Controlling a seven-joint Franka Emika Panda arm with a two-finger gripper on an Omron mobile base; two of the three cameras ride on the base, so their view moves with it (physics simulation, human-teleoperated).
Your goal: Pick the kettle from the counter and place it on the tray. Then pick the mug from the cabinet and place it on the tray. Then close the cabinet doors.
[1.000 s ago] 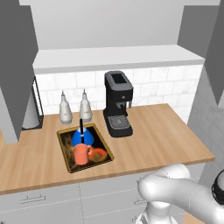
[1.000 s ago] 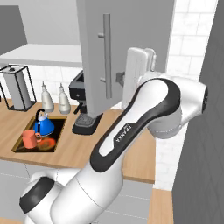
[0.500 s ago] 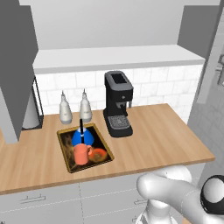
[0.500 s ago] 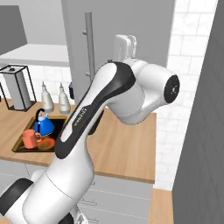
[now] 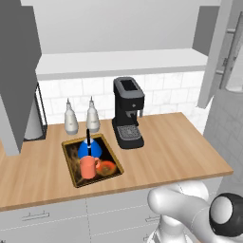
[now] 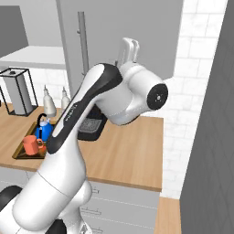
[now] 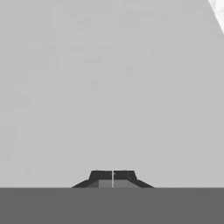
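A small rendered kitchen, pale and evenly lit.

We see a white tiled backsplash (image 5: 161,92) running behind the worktop, and a plain grey-white wall above it. To the right, the tiles continue along a side wall (image 6: 192,77), and a dark grey panel (image 6: 215,137) stands at the right edge of the right base view. A strip of wood-toned floor (image 6: 167,221) shows at its foot. Grey drawer fronts (image 5: 42,220) with short horizontal handles sit under the worktop. The light is soft and flat, with faint shadows.
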